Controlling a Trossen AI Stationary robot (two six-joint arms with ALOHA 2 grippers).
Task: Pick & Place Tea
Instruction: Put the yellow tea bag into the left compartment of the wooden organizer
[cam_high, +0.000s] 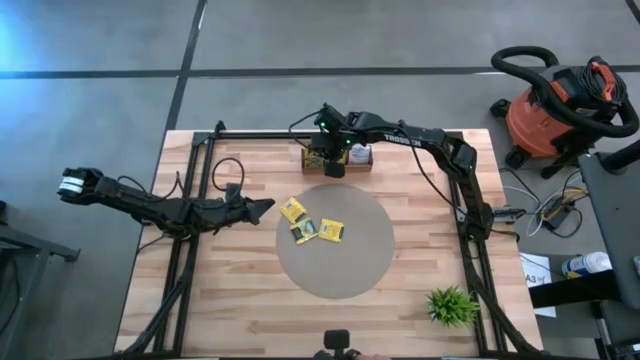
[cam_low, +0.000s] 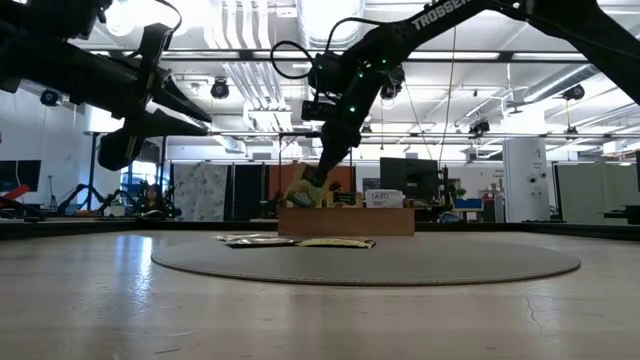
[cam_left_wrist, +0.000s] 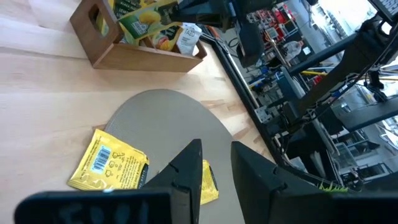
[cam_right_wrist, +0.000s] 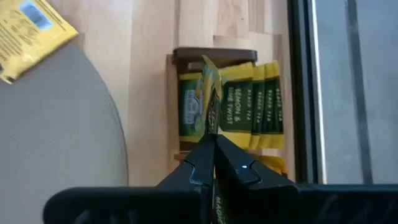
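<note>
Pinched edge-on in the shut right claw (cam_right_wrist: 214, 146), one tea packet (cam_right_wrist: 210, 93) hangs above the wooden tray (cam_right_wrist: 214, 56), seemingly for slotting among others, while the left claw (cam_high: 262, 206) waits half open, empty.

Print legible on tea and arm

Packets (cam_right_wrist: 249, 106) in tray read "LEMON & LIME TWIST"; right arm (cam_low: 440, 15) lettered "TROSSEN".

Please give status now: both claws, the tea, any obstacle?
Right claw shut on a tea packet, over the tray. Left claw open, empty, above the table beside the mat. Three packets on mat. No obstacle seen.
</note>
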